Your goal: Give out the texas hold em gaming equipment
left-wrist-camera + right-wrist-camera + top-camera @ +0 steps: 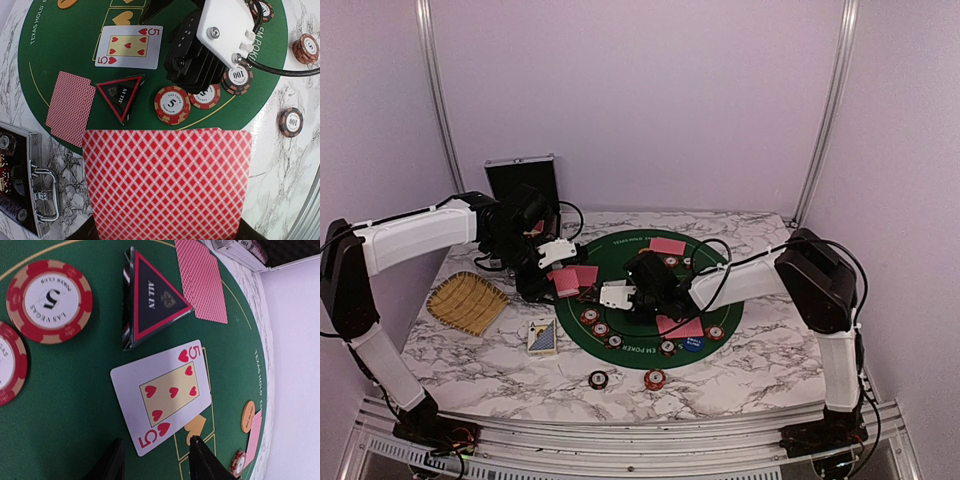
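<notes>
My left gripper (563,281) is shut on a stack of red-backed playing cards (167,182), held above the left edge of the round green mat (715,300); the cards hide its fingers in the left wrist view. My right gripper (156,465) is open, fingers apart with nothing between them. Just ahead of its tips a five of hearts (162,395) lies face up on the mat. Beyond it stand the dark triangular marker (152,300) and a face-down card (200,280). A red "5" chip (49,300) lies to the marker's side.
The silver case (523,185) stands open at the back left, and the yellow straw tray (468,302) lies left of the mat. A pack of cards and two chips (598,379) (655,379) lie on the marble in front. More cards, chips and a blue disc (693,343) sit on the mat.
</notes>
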